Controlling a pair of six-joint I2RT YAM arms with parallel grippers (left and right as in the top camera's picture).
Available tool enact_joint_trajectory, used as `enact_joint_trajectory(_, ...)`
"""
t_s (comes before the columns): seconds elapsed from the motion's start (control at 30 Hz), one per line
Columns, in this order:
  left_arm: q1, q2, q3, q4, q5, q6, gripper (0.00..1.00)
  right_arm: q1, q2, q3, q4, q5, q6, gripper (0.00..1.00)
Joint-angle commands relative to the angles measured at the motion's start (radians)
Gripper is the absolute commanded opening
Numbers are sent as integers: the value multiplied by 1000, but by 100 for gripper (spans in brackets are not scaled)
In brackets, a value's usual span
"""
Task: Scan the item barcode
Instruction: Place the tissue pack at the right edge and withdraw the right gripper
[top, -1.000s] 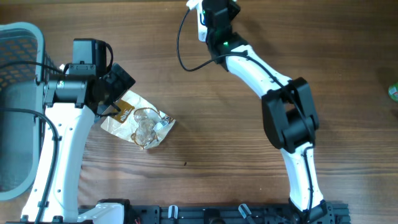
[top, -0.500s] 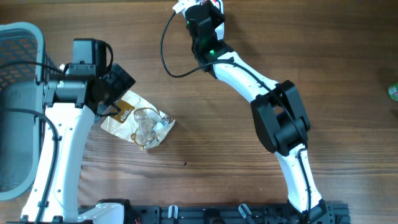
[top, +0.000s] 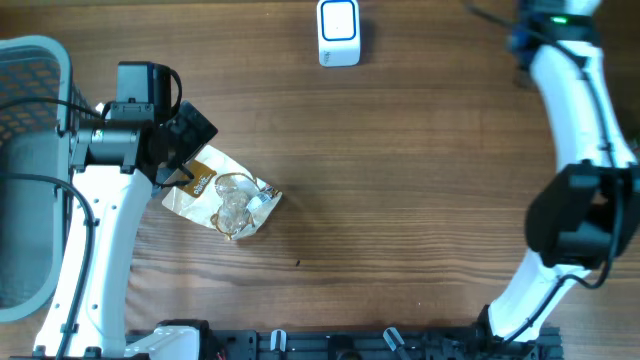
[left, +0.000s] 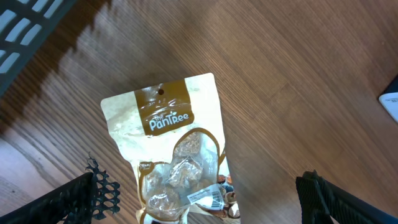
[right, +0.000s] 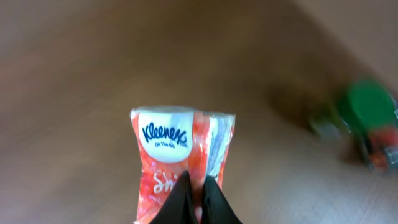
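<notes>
Snack pouch (top: 225, 200), printed "The PanTree", lies flat on the wooden table (top: 420, 200) left of centre, to the right of the grey mesh basket (top: 30, 90) at the left edge. The left gripper (left: 202, 190) hangs over the pouch with its fingers spread wide to either side, touching nothing; from overhead, its wrist covers the pouch's upper left corner. A white barcode label (left: 205, 196) shows near the pouch's clear window. The white scanner (top: 339, 32) sits at the table's far edge, well apart from the pouch. At far right, the right gripper (right: 198, 186) has its fingers pressed together, pinching the lower edge of a Kleenex pack (right: 180, 143) above the wood. A blurred green-capped object (right: 370, 106) lies to the pack's right.
</notes>
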Motion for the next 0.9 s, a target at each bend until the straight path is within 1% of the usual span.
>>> enact_joint_trajectory(0.0, 5, 2, 2, 0, -2, 15, 100, -146, 11, -92, -31, -49, 109, 5)
enact_joint_trajectory(0.07, 5, 2, 2, 0, -2, 15, 100, -257, 11, -209, 11, -67, 100, 5)
enact_joint_trajectory(0.1, 5, 2, 2, 0, -2, 16, 100, -287, 11, -254, 59, -104, 60, 4)
enact_joint_trajectory(0.17, 5, 2, 2, 0, -2, 15, 100, -319, 11, -317, 147, -195, -88, 5)
enact_joint_trajectory(0.2, 5, 2, 2, 0, -2, 15, 100, -330, 11, -346, 178, -217, -121, 4)
enact_joint_trajectory(0.23, 5, 2, 2, 0, -2, 15, 100, -337, 11, -361, 187, -213, -122, 13)
enact_joint_trajectory(0.27, 5, 2, 2, 0, -2, 15, 100, -340, 11, -364, 187, -212, -129, 34)
enact_joint_trajectory(0.33, 5, 2, 2, 0, -2, 15, 100, -340, 10, -357, 182, -188, -134, 40)
enact_joint_trajectory(0.4, 5, 2, 2, 0, -2, 16, 100, -340, -13, -340, 148, -136, -134, 56)
enact_joint_trajectory(0.43, 5, 2, 2, 0, -2, 15, 100, -340, -29, -328, 134, -128, -134, 73)
enact_joint_trajectory(0.47, 5, 2, 2, 0, -2, 16, 100, -340, -65, -308, 111, -126, -135, 100)
enact_joint_trajectory(0.53, 5, 2, 2, 0, -2, 16, 100, -332, -161, -279, 96, -183, -135, 100)
enact_joint_trajectory(0.57, 5, 2, 2, 0, -2, 15, 100, -322, -244, -269, 100, -315, -135, 100)
enact_joint_trajectory(0.6, 5, 2, 2, 0, -2, 15, 100, -313, -331, -268, 114, -536, -135, 100)
enact_joint_trajectory(0.63, 5, 2, 2, 0, -2, 15, 100, -309, -373, -268, 121, -678, -135, 100)
enact_joint_trajectory(0.67, 5, 2, 2, 0, -2, 15, 100, -302, -424, -268, 135, -924, -135, 100)
enact_joint_trajectory(0.7, 5, 2, 2, 0, -2, 15, 100, -283, -459, -268, 150, -1178, -164, 100)
enact_joint_trajectory(0.73, 5, 2, 2, 0, -2, 16, 100, -246, -467, -268, 143, -1360, -222, 100)
enact_joint_trajectory(0.77, 5, 2, 2, 0, -2, 15, 100, -182, -462, -272, 94, -1428, -244, 100)
enact_joint_trajectory(0.87, 5, 2, 2, 0, -2, 15, 100, 8, -462, -332, -1, -1349, -225, 100)
